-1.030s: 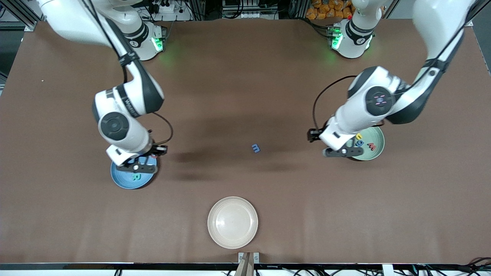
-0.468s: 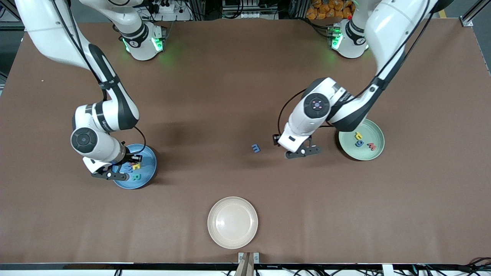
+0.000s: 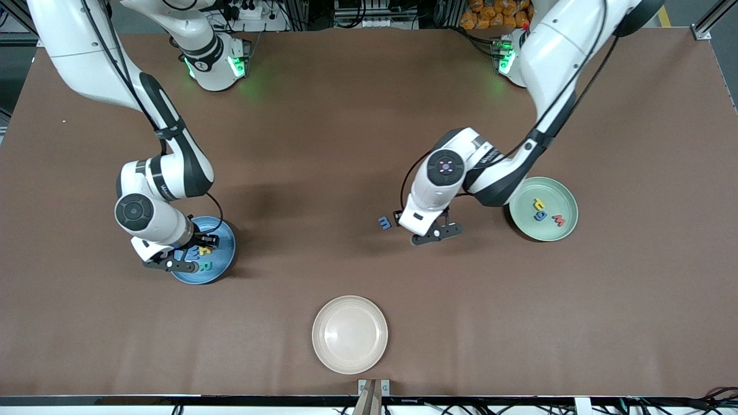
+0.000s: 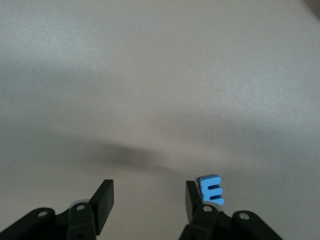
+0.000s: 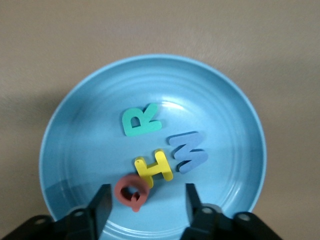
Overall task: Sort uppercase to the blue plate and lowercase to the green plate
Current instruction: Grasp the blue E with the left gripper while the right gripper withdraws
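The blue plate (image 5: 90, 130) (image 3: 223, 249) holds a teal R (image 5: 141, 120), a blue M (image 5: 188, 151), a yellow H (image 5: 154, 166) and a red Q (image 5: 132, 191). My right gripper (image 5: 147, 195) (image 3: 173, 266) hangs open just over the Q, gripping nothing. The green plate (image 3: 550, 189) carries a yellow h (image 3: 539, 203), a blue g (image 3: 540, 215) and a red w (image 3: 558, 219). A blue lowercase m (image 3: 384, 222) (image 4: 211, 189) lies on the table. My left gripper (image 3: 436, 233) (image 4: 148, 192) is open, low beside the m, which sits just outside one finger.
An empty cream plate (image 3: 350, 334) sits near the table's front edge, midway between the arms. The brown table (image 3: 323, 144) stretches bare between the blue and green plates apart from the m.
My right gripper has opened and the red Q now lies in the blue plate. My left arm has swung from over the green plate down beside the blue m.
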`<action>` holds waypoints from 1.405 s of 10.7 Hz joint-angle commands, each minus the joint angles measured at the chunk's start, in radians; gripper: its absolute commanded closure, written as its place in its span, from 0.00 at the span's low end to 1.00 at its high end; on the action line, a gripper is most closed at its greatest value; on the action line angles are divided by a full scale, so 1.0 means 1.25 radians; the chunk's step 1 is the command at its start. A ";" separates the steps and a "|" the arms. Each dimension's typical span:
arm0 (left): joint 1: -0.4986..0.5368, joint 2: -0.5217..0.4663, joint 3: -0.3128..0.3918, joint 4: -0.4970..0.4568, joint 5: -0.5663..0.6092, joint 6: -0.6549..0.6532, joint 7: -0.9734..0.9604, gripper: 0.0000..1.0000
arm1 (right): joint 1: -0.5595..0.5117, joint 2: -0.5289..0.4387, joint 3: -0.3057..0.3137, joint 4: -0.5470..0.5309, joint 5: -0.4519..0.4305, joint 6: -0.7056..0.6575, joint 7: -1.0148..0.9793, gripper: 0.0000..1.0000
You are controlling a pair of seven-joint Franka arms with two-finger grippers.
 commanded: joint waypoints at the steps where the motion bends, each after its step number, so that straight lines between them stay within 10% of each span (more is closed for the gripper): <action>1: -0.046 0.052 0.030 0.081 -0.001 -0.003 -0.040 0.34 | 0.018 -0.069 -0.013 0.007 0.016 -0.085 -0.002 0.00; 15: -0.134 0.166 0.036 0.172 0.000 -0.003 -0.180 0.35 | -0.041 -0.322 0.094 0.012 0.082 -0.240 -0.008 0.00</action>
